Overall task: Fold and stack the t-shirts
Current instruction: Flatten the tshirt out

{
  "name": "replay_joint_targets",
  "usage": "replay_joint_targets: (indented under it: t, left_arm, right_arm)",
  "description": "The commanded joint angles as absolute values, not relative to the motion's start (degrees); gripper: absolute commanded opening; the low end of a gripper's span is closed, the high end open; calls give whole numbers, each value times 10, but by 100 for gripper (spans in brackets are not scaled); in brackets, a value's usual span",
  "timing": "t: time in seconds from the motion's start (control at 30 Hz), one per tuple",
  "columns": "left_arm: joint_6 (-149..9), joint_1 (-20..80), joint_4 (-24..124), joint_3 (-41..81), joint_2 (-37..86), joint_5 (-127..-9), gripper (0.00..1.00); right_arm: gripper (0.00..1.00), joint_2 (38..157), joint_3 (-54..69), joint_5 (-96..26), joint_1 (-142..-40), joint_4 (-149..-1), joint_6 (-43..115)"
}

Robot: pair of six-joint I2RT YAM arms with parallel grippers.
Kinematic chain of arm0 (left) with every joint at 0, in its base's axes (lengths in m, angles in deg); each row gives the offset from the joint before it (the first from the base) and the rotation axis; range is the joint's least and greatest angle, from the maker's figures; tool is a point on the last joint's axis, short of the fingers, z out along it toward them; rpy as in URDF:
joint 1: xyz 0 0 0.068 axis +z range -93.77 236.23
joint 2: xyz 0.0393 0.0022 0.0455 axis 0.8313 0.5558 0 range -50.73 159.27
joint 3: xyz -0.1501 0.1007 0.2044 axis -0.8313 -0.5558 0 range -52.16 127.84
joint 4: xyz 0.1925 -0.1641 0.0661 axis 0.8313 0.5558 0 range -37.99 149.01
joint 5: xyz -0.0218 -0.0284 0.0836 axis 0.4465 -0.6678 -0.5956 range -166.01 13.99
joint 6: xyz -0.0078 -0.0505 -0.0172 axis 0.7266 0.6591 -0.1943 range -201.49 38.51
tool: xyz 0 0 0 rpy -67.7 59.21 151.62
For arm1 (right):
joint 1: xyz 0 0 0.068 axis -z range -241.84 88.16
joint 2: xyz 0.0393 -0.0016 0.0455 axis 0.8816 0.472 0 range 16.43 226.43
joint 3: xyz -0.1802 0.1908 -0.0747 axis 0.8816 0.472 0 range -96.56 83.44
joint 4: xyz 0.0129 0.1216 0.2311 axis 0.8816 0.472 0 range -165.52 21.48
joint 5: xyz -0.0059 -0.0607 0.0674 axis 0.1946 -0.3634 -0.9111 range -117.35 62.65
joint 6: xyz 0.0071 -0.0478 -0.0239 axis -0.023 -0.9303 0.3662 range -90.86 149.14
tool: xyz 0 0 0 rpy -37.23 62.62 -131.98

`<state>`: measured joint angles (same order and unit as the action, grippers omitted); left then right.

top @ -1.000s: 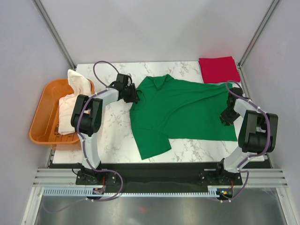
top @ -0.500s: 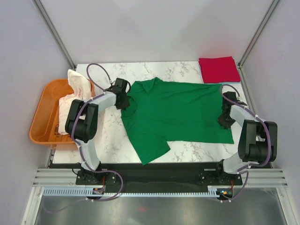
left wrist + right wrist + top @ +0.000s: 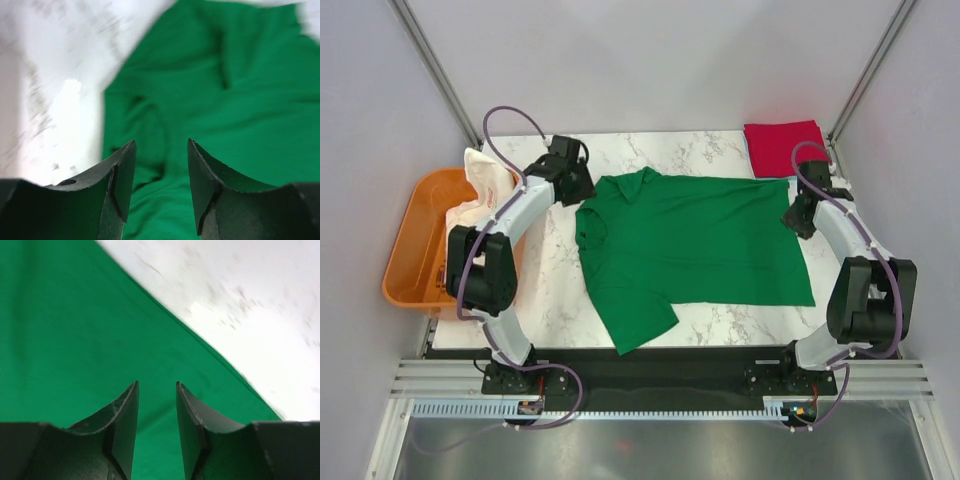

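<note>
- Since a second ago both arms have pulled back toward the top of the frame, and the green t-shirt (image 3: 700, 250) has slid left and now lies flatter.
- Top view: the green t-shirt is spread wide across the middle of the marble bench (image 3: 560, 290), collar at upper left, one sleeve pointing to the lower left.
- The left pincer (image 3: 570, 178) sits just off the collar at upper left. The right pincer (image 3: 800, 215) is at the shirt's right edge.
- A folded red t-shirt (image 3: 783, 148) lies in the upper right corner, just beyond the green one.
- A white t-shirt (image 3: 485, 180) drapes over the rim of the orange tub (image 3: 415, 250) at far left.
- Left wrist view: the left pincer (image 3: 161, 150) is spread well apart and grips nothing. Green t-shirt (image 3: 225, 90) fills the right, with bare bench (image 3: 60, 75) at the left.
- Right wrist view: the right pincer (image 3: 157, 390) shows a narrow gap and is empty. Green t-shirt (image 3: 75, 330) lies below, its edge running diagonally against the bench (image 3: 260, 315).
</note>
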<state>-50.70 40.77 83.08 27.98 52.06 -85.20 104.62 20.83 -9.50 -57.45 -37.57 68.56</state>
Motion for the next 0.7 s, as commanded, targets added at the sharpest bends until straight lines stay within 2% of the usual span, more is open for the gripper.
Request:
replay_joint_targets:
  t: [0.0, 0.07, 0.17, 0.4, 0.67]
  left_arm:
    - [-528, 404, 815, 365, 554, -708, 53]
    - [-533, 402, 789, 387, 581, -630, 53]
    - [-534, 392, 747, 402, 622, -574, 53]
    - [-513, 379, 675, 441, 707, -542, 59]
    - [-498, 370, 668, 496, 776, -550, 62]
  right_arm:
    - [44, 1091, 118, -152, -574, -421, 634]
    - [45, 1120, 80, -178, -574, -443, 621]
    - [47, 1160, 37, -224, -574, -492, 584]
    - [57, 1273, -95, -222, -567, -509, 545]
    - [56, 1371, -179, -242, -560, -508, 526]
